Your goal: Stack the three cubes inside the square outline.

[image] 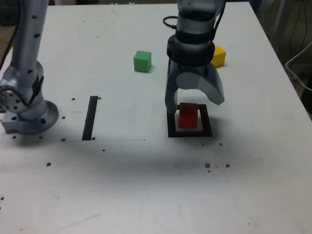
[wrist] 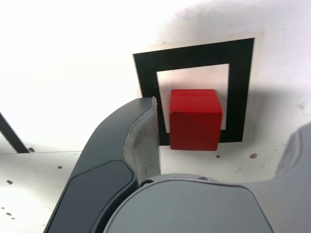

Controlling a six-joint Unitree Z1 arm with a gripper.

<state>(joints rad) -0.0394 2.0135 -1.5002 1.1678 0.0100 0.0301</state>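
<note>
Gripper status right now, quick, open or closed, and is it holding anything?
Gripper: open, jaws spread either side of the red cube, which sits in the square outline; not holding it.

Your arm [image: 195,29] reaches straight down at upper centre-right of the exterior view; your gripper [image: 191,108] points downward, jaws spread wide.

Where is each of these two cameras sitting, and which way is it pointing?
Exterior view: off the arm, above the table, looking down at the gripper, red cube, green cube and yellow cube; the arm's base shows at this view's left.
Wrist view: on the wrist, looking past the open gripper at the red cube.
Shared: gripper, red cube, square outline.
</note>
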